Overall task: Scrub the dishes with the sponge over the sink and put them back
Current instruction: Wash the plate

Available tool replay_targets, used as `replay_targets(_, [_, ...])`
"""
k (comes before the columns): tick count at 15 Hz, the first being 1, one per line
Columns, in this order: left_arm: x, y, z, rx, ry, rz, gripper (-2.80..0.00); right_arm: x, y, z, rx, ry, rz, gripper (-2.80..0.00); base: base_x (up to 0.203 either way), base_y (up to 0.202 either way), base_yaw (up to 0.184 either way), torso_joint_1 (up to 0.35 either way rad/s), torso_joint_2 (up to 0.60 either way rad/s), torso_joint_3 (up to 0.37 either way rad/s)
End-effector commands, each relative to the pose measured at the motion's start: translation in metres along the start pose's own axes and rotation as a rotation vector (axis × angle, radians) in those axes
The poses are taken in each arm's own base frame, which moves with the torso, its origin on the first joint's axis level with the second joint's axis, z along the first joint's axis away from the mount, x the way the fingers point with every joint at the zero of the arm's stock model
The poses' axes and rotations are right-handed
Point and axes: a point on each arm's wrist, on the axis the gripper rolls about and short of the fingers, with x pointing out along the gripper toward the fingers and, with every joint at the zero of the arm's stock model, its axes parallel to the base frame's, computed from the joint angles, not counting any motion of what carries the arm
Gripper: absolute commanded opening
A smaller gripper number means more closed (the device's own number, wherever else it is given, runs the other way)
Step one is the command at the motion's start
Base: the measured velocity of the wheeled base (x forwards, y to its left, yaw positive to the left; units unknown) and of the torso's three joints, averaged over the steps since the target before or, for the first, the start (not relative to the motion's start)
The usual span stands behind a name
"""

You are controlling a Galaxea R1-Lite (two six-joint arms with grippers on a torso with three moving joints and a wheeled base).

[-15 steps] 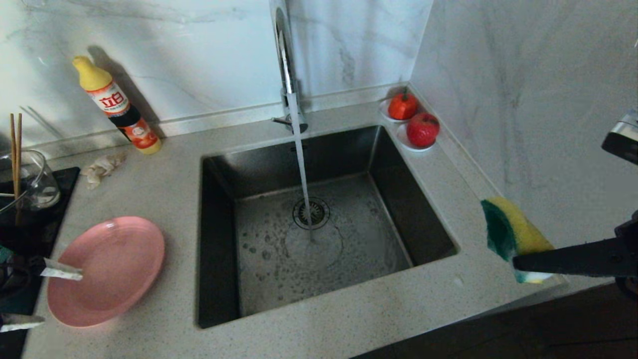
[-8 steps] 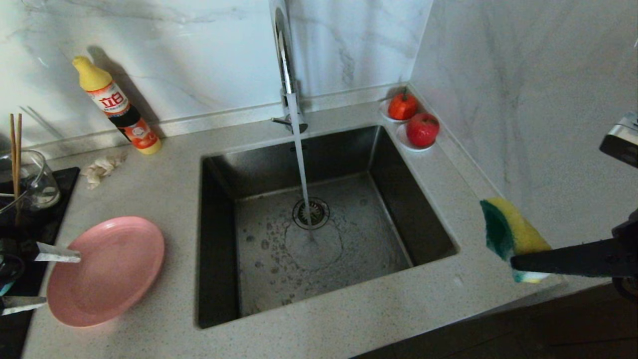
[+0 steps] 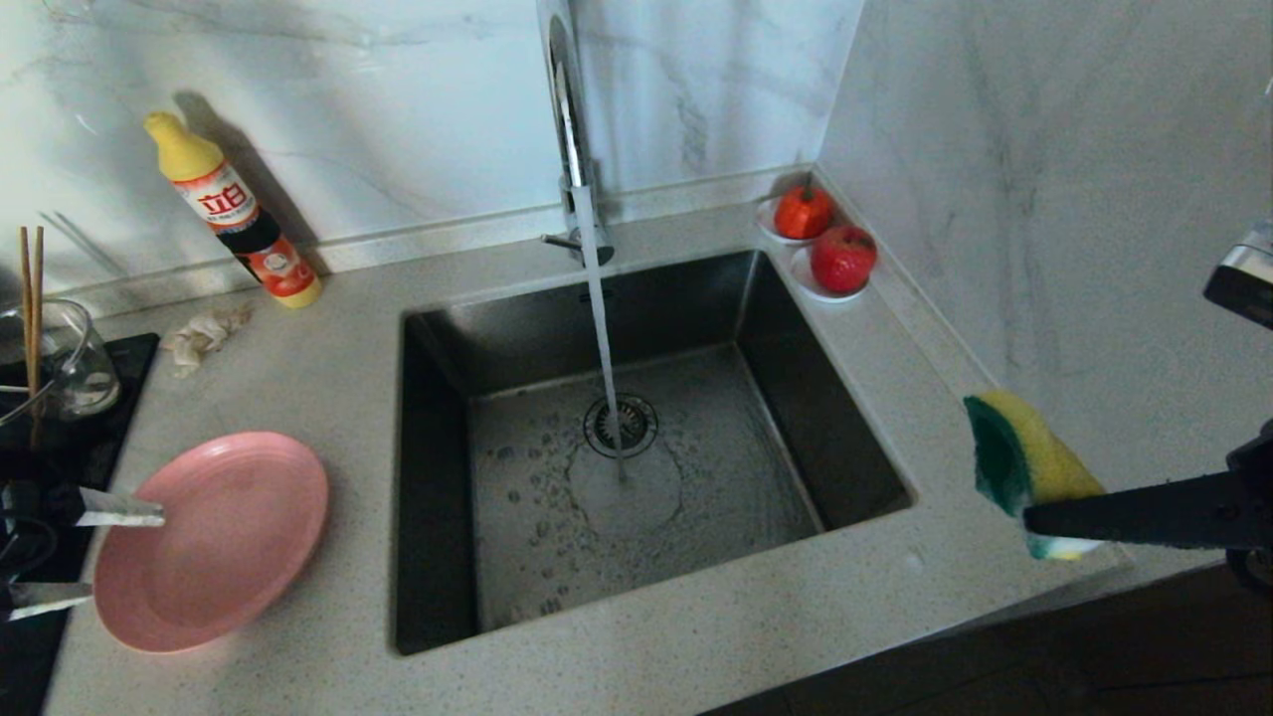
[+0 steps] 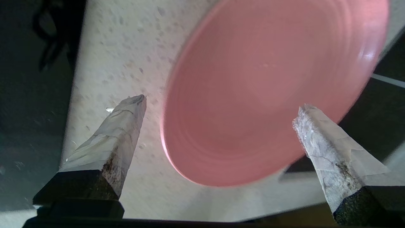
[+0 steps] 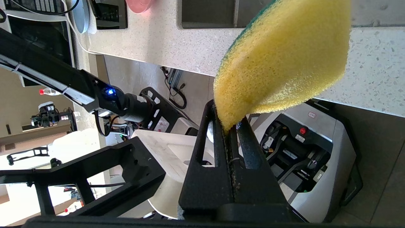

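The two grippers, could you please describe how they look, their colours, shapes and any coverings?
The left gripper has two long, tapering fingers on black bases, wrapped in crinkled, stained whitish tape and ending in blunt tips. The right gripper is plain matte black, its fingers flat slotted bars. A black arm segment with a small blue light shows in the right wrist view.

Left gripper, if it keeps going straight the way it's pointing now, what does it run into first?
Most likely the pink plate: the open left gripper points at it with nothing between, though depth to the rim is unclear.
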Motion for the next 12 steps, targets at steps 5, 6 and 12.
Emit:
replay_targets(5, [0.0079, 0.0063, -0.0064, 0.036, -0.003, -0.013, 0.00, 0.0024, -0.0019, -0.0007, 0.010, 0.012, -0.003, -2.80, 0.000, 0.000, 0.000, 0.000, 0.00, 0.000])
replay_targets(6, [0.0074, 0.0063, -0.0058, 0.037, -0.010, -0.018, 0.00, 0.0024, -0.0019, -0.0007, 0.010, 0.012, -0.003, -2.80, 0.000, 0.000, 0.000, 0.000, 0.00, 0.000])
replay_targets(12, [0.0103, 0.0080, -0.0068, 0.051, -0.020, -0.041, 0.00, 0.0033, -0.0023, -0.0004, 0.011, 0.014, -0.002, -2.80, 0.000, 0.000, 0.000, 0.000, 0.00, 0.000])
